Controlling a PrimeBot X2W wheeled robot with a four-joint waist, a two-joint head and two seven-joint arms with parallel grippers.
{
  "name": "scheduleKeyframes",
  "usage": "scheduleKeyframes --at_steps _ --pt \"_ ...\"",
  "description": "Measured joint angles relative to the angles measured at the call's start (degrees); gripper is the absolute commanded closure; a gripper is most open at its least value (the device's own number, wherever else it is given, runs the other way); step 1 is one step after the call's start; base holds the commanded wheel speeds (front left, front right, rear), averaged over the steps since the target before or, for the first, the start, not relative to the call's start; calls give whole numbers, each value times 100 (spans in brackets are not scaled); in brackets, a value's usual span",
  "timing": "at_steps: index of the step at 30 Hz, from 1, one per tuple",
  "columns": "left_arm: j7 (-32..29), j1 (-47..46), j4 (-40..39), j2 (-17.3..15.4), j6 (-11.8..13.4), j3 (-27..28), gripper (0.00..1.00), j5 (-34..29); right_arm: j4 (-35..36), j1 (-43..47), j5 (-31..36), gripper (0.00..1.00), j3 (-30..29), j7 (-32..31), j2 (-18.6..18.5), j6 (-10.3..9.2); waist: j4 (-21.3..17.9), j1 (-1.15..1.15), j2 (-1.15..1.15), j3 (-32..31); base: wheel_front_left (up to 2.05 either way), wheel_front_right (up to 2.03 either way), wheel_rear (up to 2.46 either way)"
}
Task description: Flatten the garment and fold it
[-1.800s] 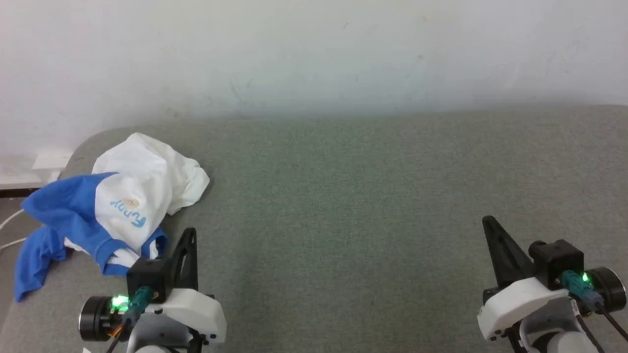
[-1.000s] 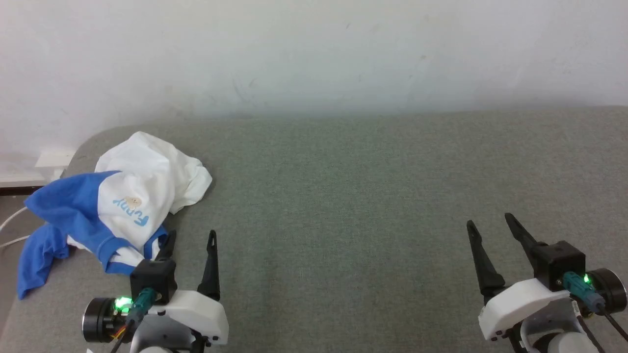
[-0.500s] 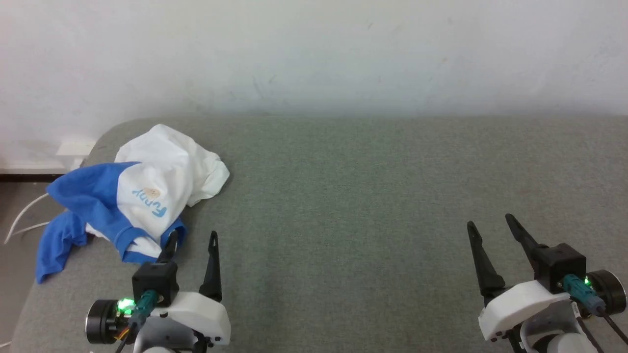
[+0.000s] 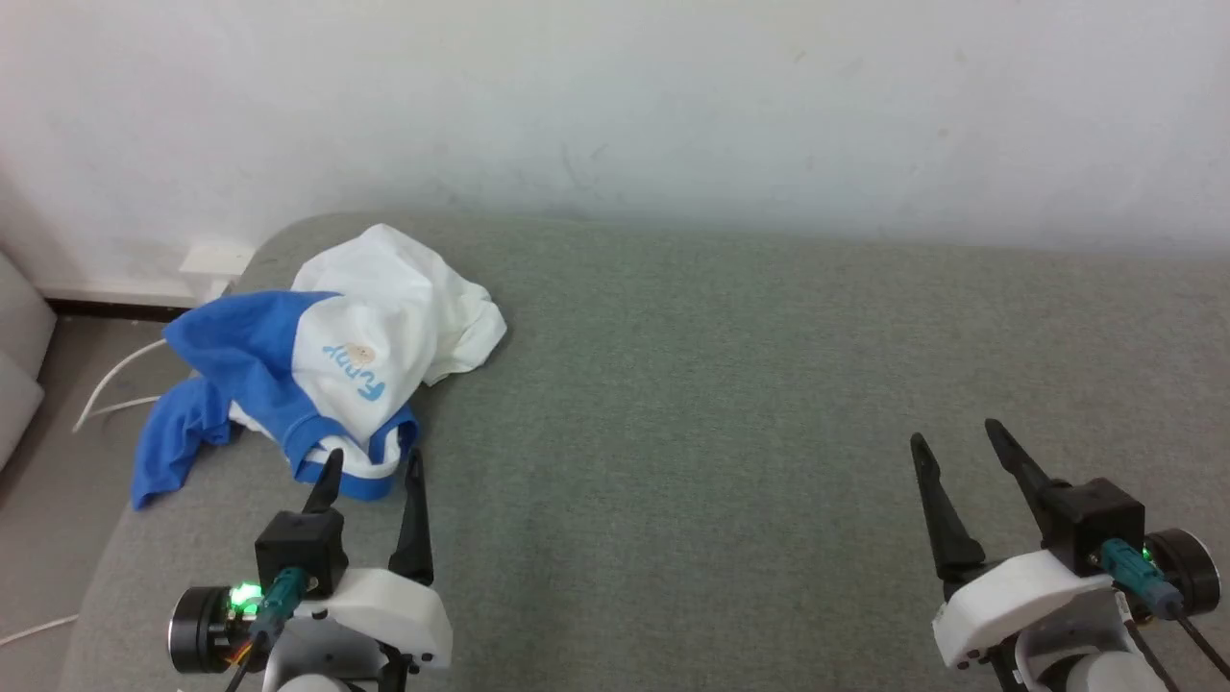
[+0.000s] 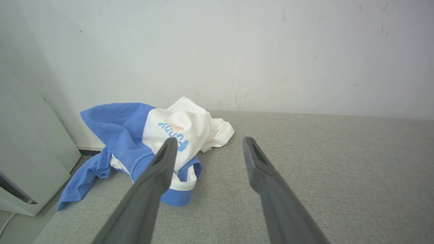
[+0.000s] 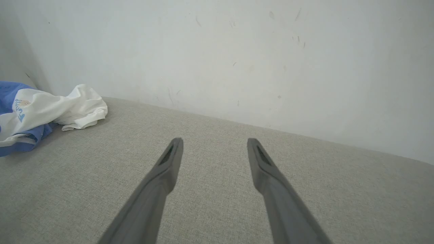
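Your garment (image 4: 356, 365) lies crumpled at the head view's left on the grey cushion (image 4: 730, 384), so your left gripper (image 4: 375, 459) hangs spread-fingered near its blue hem, likely to grab it, while your right gripper (image 4: 956, 437) sits spread and empty at lower right.

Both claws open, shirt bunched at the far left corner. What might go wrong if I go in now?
1. The garment lies crumpled near the left edge of the grey surface, one blue sleeve drooping at that edge; a tug from the left claw may drag it off toward the floor.
2. Layers are bunched, so a pinch may catch several at once and hinder flattening.
3. The right claw sits far off; it likely needs a long reach across.
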State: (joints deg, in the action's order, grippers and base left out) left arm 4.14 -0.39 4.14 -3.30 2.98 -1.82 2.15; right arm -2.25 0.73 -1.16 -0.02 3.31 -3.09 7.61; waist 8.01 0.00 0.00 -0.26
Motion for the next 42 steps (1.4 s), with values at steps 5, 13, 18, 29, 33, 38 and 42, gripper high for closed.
scheduleKeyframes --at_steps 5,13,18,29,33,38,42 --pt "68 -7 38 -10 25 -5 0 48 -9 -55 -8 0 8 43 0 0 173 0 0 17 0 0 0" --pt "149 -71 89 -20 116 -5 0 109 -44 -86 -9 0 11 103 1 0 453 0 0 60 0 0 0" --pt "203 -74 119 -40 167 -2 0 143 -68 -136 -9 0 14 137 1 0 629 0 0 81 0 0 0" --pt "354 -96 189 -60 238 7 0 201 -143 -174 -44 0 13 268 1 0 1017 0 0 102 0 0 0" --pt "398 -104 209 -65 268 5 0 230 -166 -192 -54 0 11 333 2 0 1149 0 0 107 0 0 0" --pt "454 -119 244 -70 316 -2 0 244 -202 -208 -78 0 10 386 2 0 1310 0 0 117 0 0 0" --pt "503 -120 274 -76 339 1 0 301 -240 -252 -87 0 11 421 2 0 1428 0 0 126 0 0 0"
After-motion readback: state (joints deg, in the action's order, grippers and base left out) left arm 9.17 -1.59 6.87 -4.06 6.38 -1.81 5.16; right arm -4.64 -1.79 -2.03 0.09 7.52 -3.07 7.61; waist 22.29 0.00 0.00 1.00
